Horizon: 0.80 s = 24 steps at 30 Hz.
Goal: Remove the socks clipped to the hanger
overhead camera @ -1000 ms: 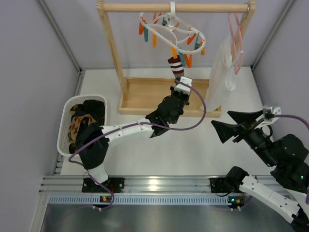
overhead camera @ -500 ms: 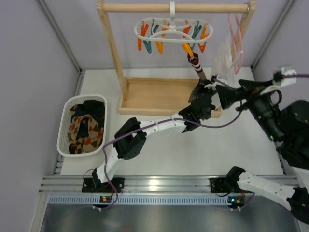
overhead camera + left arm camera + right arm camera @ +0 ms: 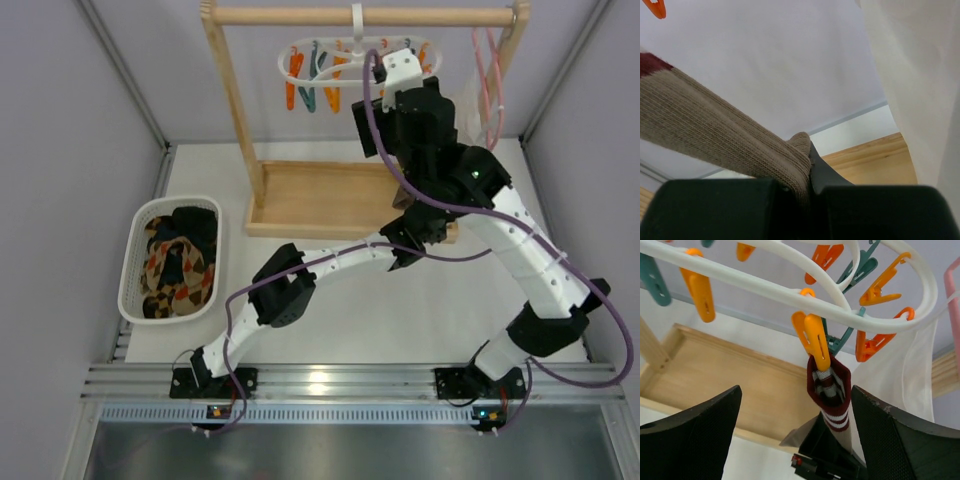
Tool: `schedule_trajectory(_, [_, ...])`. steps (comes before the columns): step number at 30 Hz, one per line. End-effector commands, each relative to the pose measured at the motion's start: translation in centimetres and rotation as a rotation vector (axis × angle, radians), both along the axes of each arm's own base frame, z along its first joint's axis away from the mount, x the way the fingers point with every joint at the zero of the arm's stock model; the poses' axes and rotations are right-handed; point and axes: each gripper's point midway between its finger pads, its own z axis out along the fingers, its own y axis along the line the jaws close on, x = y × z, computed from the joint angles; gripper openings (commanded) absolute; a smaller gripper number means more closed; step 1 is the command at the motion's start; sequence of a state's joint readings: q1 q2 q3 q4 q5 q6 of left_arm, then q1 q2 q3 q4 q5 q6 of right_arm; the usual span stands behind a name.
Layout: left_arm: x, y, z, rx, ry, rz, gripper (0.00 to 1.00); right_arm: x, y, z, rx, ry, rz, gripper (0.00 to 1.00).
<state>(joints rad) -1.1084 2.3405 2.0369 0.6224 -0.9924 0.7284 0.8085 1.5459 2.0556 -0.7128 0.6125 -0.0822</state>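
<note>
One sock, beige with a maroon and white striped cuff, hangs from an orange clothespin on the white hanger. My left gripper is shut on the beige lower part of this sock and shows below it in the right wrist view. My right gripper is open, its fingers on either side of the cuff and not touching it. From above, the right arm covers the sock; the hanger hangs on the rail. Several socks lie in the basket.
The white basket stands at the left. The wooden rack has a rail and a base tray. A white translucent garment hangs on a pink hanger, close to the right of the sock. Grey walls enclose the table.
My right arm has swung up from the right side to the hanger, its open jaws now flanking the clipped cuff. My left gripper has kept its hold on the sock.
</note>
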Motion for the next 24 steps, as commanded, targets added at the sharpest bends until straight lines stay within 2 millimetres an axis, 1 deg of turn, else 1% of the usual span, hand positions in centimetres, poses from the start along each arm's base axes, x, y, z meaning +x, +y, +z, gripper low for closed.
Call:
schedule_trajectory(1, [-0.5, -0.6, 1.0, -0.02, -0.018, -0.033, 0.0, 1.0, -2.5, 1.9, -0.12, -0.069, -0.147, 0.85])
schedule_trajectory(2, [-0.5, -0.6, 1.1, -0.03, -0.017, -0.038, 0.0, 1.4, -2.7, 2.5, -0.132, -0.094, -0.179, 0.82])
schedule_trajectory(3, [-0.6, -0.6, 1.2, -0.036, -0.018, -0.042, 0.0, 1.7, -2.5, 2.5, -0.149, -0.102, -0.191, 0.8])
schedule_trajectory(4, [-0.6, -0.6, 1.1, -0.04, -0.016, -0.048, 0.0, 2.2, -1.8, 2.1, -0.197, -0.105, -0.193, 0.78])
schedule_trajectory(5, [-0.6, -0.7, 1.1, -0.044, -0.016, -0.051, 0.0, 2.6, -1.9, 1.9, -0.221, -0.11, -0.224, 0.77])
schedule_trajectory(6, [-0.6, -0.7, 1.2, -0.047, -0.016, -0.053, 0.0, 3.2, -1.2, 1.8, -0.231, -0.123, -0.239, 0.75])
schedule_trajectory(8, [-0.7, -0.7, 1.4, -0.059, -0.017, -0.059, 0.0, 3.7, -1.4, 1.6, -0.292, -0.131, -0.287, 0.74])
schedule_trajectory(9, [-0.7, -0.7, 1.4, -0.061, -0.016, -0.061, 0.0, 4.2, -1.1, 1.5, -0.292, -0.142, -0.307, 0.73])
schedule_trajectory(10, [-0.8, -0.6, 1.7, -0.07, -0.019, -0.063, 0.0, 4.4, -1.0, 1.5, -0.297, -0.147, -0.32, 0.71])
schedule_trajectory(12, [-0.9, -0.6, 1.7, -0.076, -0.017, -0.07, 0.0, 4.8, -0.9, 1.8, -0.29, -0.168, -0.34, 0.7])
schedule_trajectory(13, [-0.9, -0.4, 2.2, -0.092, -0.019, -0.071, 0.0, 4.9, -0.8, 1.9, -0.3, -0.177, -0.348, 0.7])
schedule_trajectory(14, [-1.0, -0.4, 2.2, -0.092, -0.018, -0.075, 0.0, 5.0, -1.1, 2.0, -0.303, -0.184, -0.368, 0.7])
schedule_trajectory(19, [-1.1, -0.2, 2.2, -0.116, -0.012, -0.082, 0.0, 5.7, -0.9, 2.2, -0.313, -0.207, -0.405, 0.69])
schedule_trajectory(20, [-1.1, -0.1, 2.4, -0.125, -0.013, -0.083, 0.0, 5.8, -0.9, 2.4, -0.297, -0.217, -0.415, 0.67])
schedule_trajectory(22, [-1.2, -0.1, 2.2, -0.134, -0.01, -0.087, 0.0, 6.1, -0.9, 2.1, -0.309, -0.219, -0.427, 0.63])
schedule_trajectory(23, [-1.2, -0.1, 2.2, -0.137, -0.009, -0.086, 0.0, 6.2, -1.0, 2.3, -0.3, -0.226, -0.441, 0.62])
schedule_trajectory(24, [-1.2, 0.0, 2.3, -0.139, -0.008, -0.087, 0.0, 6.4, -0.9, 2.1, -0.307, -0.225, -0.446, 0.57])
